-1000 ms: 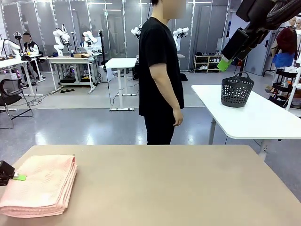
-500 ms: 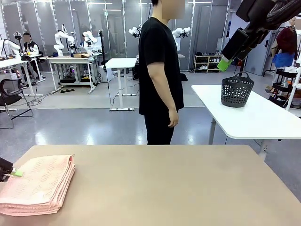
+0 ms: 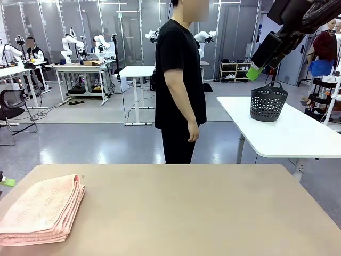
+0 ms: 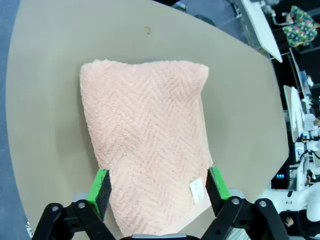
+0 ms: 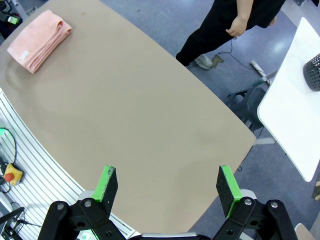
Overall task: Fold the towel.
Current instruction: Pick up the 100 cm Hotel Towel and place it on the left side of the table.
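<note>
On tan table [image 3: 202, 208], folded towel [image 3: 42, 210]; lab room behind.

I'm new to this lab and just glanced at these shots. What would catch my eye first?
The folded pink towel lies at the near left corner of the tan table. The left gripper hangs open above it, one green pad on each side. Across the table a person in black stands side-on.

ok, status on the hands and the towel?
Left hand open, above the towel, not gripping. Right hand open, high over the table, empty. Towel folded, flat at the table's left end. Nothing in the way.
</note>
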You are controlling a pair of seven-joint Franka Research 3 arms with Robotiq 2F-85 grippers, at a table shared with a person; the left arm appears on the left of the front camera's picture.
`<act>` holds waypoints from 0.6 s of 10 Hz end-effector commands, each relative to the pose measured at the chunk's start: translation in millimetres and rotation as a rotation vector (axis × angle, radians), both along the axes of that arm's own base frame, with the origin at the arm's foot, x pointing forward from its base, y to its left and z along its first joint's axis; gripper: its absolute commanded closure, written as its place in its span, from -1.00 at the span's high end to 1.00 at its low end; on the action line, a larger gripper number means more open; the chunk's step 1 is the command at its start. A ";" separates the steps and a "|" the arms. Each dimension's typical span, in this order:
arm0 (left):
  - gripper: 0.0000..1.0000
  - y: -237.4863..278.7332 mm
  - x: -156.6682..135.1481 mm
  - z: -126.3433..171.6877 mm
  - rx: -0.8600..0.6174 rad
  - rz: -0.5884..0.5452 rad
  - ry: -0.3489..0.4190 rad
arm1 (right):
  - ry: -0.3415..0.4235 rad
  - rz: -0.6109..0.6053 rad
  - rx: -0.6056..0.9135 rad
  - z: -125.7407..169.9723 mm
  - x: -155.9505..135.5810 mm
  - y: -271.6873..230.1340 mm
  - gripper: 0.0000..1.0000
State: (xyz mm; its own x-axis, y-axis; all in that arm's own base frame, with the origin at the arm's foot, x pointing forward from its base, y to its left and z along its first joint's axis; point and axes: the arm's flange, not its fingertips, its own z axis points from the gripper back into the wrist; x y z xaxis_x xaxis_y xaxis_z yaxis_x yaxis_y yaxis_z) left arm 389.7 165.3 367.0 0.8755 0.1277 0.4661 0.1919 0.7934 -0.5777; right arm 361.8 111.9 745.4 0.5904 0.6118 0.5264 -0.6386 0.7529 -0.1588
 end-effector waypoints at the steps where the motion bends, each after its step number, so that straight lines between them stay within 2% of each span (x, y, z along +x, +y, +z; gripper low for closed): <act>1: 1.00 -7.9 -10.0 8.4 0.016 -0.009 -0.003 | -0.002 -0.005 -0.004 0.2 -0.8 -0.6 1.00; 2: 1.00 -12.1 -12.2 7.4 -0.003 -0.044 0.001 | -0.002 -0.005 -0.004 0.2 -0.8 -0.6 1.00; 3: 1.00 -3.1 -4.1 6.6 0.005 -0.007 -0.016 | -0.002 -0.005 -0.004 0.2 -0.8 -0.6 1.00; 6: 1.00 -3.1 -4.1 6.6 0.005 -0.007 -0.016 | -0.002 -0.005 -0.004 0.2 -0.8 -0.6 1.00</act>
